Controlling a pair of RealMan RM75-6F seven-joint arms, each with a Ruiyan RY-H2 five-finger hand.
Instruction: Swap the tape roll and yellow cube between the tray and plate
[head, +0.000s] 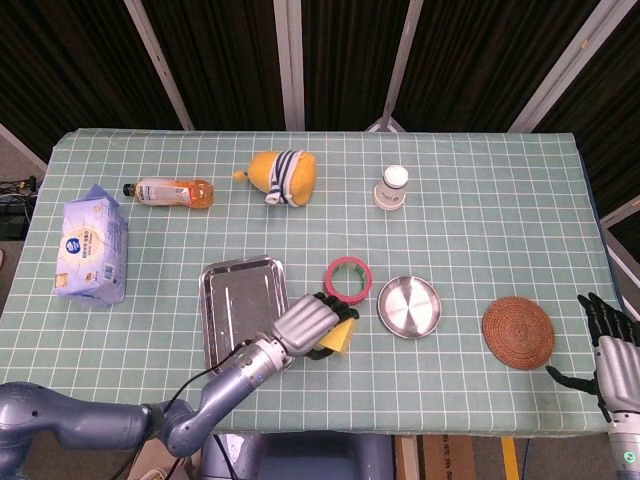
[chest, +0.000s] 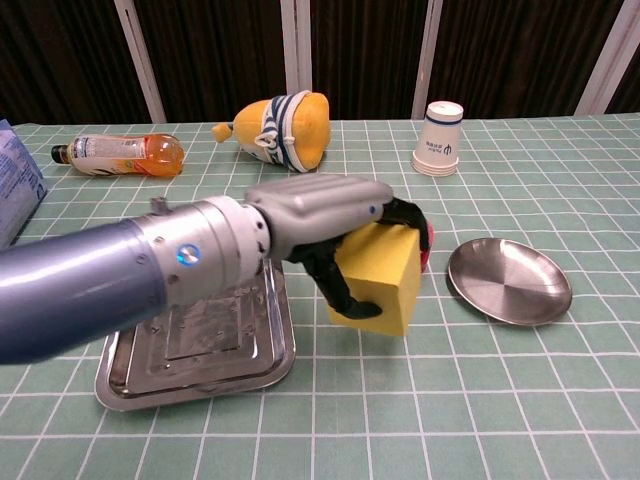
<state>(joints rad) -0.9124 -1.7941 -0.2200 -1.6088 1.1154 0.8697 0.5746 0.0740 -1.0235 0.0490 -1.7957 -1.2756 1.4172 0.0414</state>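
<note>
My left hand (head: 306, 325) (chest: 325, 215) grips the yellow cube (chest: 383, 277) (head: 343, 337) and holds it in the air between the steel tray (head: 240, 310) (chest: 195, 345) and the round steel plate (head: 409, 306) (chest: 508, 281). The tray has nothing in it. The red tape roll (head: 347, 279) lies on the table between tray and plate; in the chest view the cube and hand hide nearly all of it. The plate holds nothing. My right hand (head: 612, 340) hangs at the table's near right corner, fingers spread, holding nothing.
A woven round coaster (head: 518, 332) lies right of the plate. Along the far side lie an orange drink bottle (head: 170, 190), a yellow striped plush (head: 281, 176) and an upturned paper cup (head: 393, 187). A blue wipes pack (head: 91, 245) sits at the left edge.
</note>
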